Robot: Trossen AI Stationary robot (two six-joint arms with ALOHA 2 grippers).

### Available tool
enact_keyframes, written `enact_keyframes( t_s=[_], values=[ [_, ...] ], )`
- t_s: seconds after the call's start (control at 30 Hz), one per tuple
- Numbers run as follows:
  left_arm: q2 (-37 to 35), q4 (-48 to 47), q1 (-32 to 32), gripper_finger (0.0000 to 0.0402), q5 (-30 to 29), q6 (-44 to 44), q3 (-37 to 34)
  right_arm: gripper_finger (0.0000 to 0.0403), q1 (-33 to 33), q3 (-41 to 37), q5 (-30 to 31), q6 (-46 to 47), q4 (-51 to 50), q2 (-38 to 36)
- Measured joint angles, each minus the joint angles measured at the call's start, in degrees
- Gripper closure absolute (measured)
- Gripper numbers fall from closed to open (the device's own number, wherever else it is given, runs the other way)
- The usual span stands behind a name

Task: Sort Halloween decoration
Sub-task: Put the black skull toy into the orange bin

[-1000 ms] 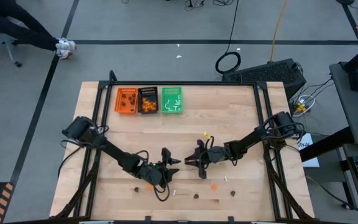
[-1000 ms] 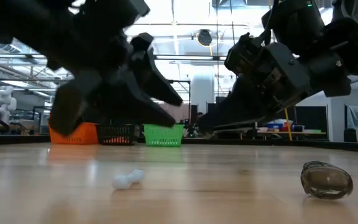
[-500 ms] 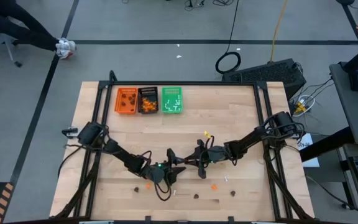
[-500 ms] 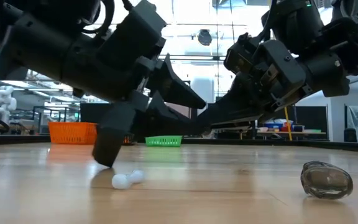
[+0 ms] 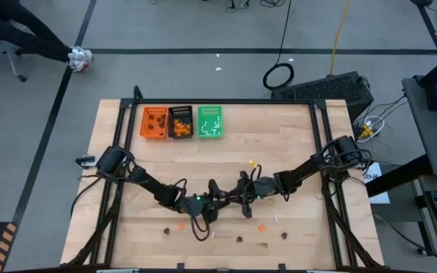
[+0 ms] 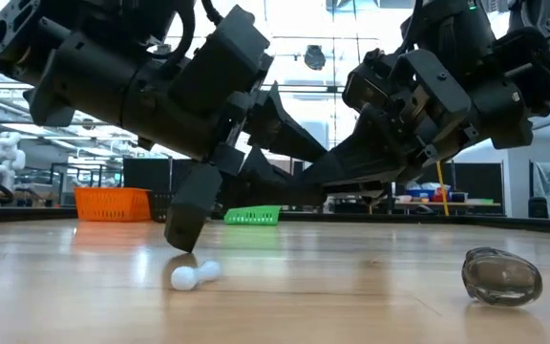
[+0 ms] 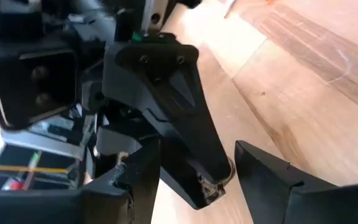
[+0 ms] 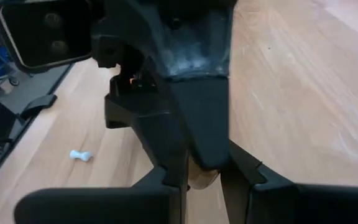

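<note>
Well out from the green tray (image 5: 209, 123), toward the near side of the table, the two arms meet nose to nose. The left gripper (image 7: 197, 179) is half open, its fingers (image 7: 143, 183) straddling the tip of the right gripper (image 8: 202, 171). That one is pinched tight on a small trinket (image 7: 220, 180), too hidden between the pads to call its kind for sure. This looks like a handover: the left arm sits on the tray's side and is better placed to carry the piece back. To do it well, the left fingers should close on the trinket itself, not on the other arm's fingertips, and only once the piece is centred between them. The right gripper should let go only after that pinch is firm, because a piece this small will skitter off the wood if dropped. Farther from the green tray lie loose pieces: a white stick (image 6: 195, 275) just under the left arm, a dark brown blob (image 6: 501, 276) off beyond the right arm, and an orange piece (image 5: 262, 227). Beside the green tray sit the black tray (image 5: 180, 122) and the orange tray (image 5: 154, 123), each already holding pieces.
</note>
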Motion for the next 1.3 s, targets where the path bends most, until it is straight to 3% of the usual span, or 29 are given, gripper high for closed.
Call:
enact_keyframes(
  t_s=[0.4,0.73,0.87,1.17,1.3],
  values=[
    [0.1,0.3,-0.1,0.0326,-0.5,4.5,-0.1,0.0357,0.0,-0.2,0.5,0.7,1.0,0.0],
    [0.1,0.9,-1.0,0.0333,-2.3,3.3,-0.2,0.0357,-0.7,-0.2,0.0,2.6,1.1,0.0],
    [0.1,1.0,-1.9,0.031,-4.4,2.8,-0.2,0.0357,-1.3,-0.1,-0.5,6.6,1.3,0.0],
    [0.5,8.3,-7.2,0.0178,-16.5,21.1,0.1,0.0357,-1.4,0.1,-2.7,13.8,9.0,0.1],
    [0.4,9.6,-8.0,0.0158,-21.4,22.3,1.5,0.0357,-1.4,0.1,-3.6,14.2,13.1,0.1]
  ],
)
